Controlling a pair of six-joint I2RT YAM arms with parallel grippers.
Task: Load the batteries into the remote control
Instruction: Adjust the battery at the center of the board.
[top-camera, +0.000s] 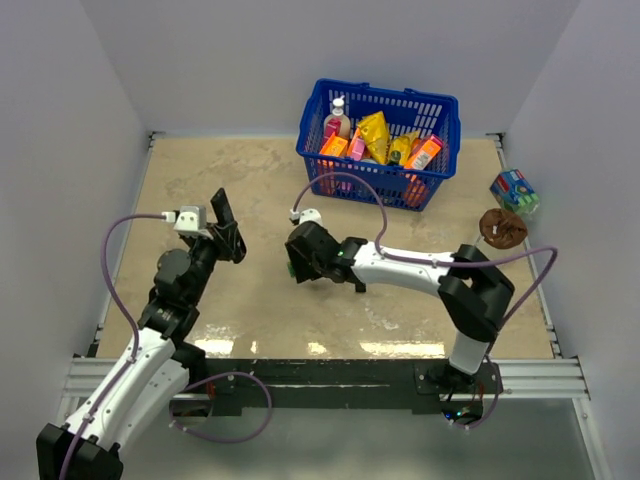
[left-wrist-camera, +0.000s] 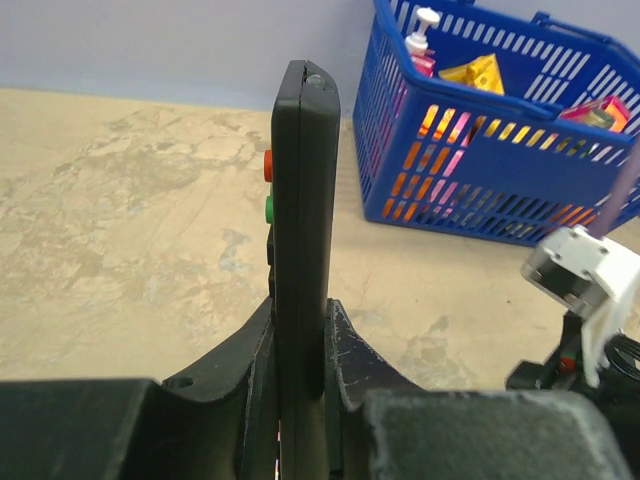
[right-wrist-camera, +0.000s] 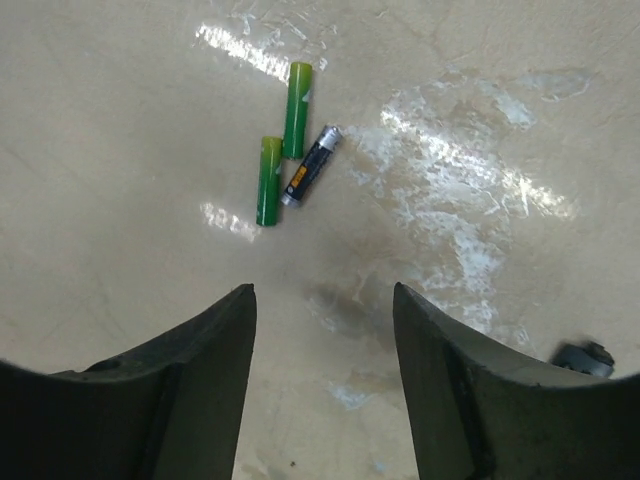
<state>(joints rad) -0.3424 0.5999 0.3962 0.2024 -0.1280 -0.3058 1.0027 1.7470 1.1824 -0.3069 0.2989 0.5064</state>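
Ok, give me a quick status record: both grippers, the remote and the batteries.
left gripper: shut on the remote control, held upright
right gripper: open, empty, over the table
far green battery: lying on the table, not gripped
near green battery: lying just beside it, not gripped
dark battery: lying slanted next to the green pair
battery compartment: not in view
blue basket: behind the remote control, apart from it
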